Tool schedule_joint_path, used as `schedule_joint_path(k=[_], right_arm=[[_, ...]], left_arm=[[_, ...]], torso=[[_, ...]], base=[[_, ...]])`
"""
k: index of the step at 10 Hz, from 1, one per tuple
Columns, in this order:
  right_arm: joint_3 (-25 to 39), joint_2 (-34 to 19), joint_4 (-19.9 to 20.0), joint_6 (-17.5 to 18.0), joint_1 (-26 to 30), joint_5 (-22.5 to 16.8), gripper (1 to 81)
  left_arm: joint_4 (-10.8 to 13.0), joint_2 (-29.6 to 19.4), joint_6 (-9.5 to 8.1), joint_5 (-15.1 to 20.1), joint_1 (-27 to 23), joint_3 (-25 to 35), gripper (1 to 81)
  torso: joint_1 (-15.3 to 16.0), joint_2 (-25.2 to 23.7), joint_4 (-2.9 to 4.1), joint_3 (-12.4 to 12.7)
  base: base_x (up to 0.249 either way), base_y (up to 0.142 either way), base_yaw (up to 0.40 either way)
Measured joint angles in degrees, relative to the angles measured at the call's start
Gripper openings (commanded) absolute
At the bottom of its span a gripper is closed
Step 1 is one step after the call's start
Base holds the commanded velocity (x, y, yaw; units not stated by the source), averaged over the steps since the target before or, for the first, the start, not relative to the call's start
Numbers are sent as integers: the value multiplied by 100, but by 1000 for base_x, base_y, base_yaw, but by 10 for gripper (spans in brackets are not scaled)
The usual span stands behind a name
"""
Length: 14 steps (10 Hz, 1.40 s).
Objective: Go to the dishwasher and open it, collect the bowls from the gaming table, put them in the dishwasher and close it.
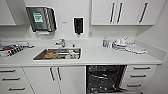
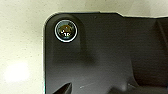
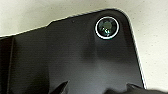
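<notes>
Facing a kitchen tabletop (image 1: 100, 56) with a sink (image 1: 58, 54) on the left and white cabinets (image 1: 117, 12) above. Below right, dishwasher (image 1: 103, 78) standing open, dark interior and wire racks exposed, so opening step judged done. Bowl collection from gaming table, loading and closing judged outstanding. Claw state on either arm: cannot tell from wrist views.
</notes>
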Motion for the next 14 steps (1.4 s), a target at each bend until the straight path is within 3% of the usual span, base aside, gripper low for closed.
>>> schedule_joint_path(k=[4,7,9,14], right_arm=[[-2,23,-13,0,20,22,811],[-46,9,-339,11,107,22,811],[-46,-52,-339,24,140,22,811],[-40,-18,-339,30,59,13,811]], left_arm=[[2,7,0,6,-61,-1,811],[11,-6,0,-13,-89,-30,811],[12,-6,0,-6,-83,-30,811],[15,-6,0,5,-56,-32,811]], torso=[[-555,861,0,-2],[-966,1506,0,-6],[-1196,1880,0,35],[-1816,2824,0,940]], base=[[0,0,0],[0,0,0],[0,0,0],[0,0,0]])
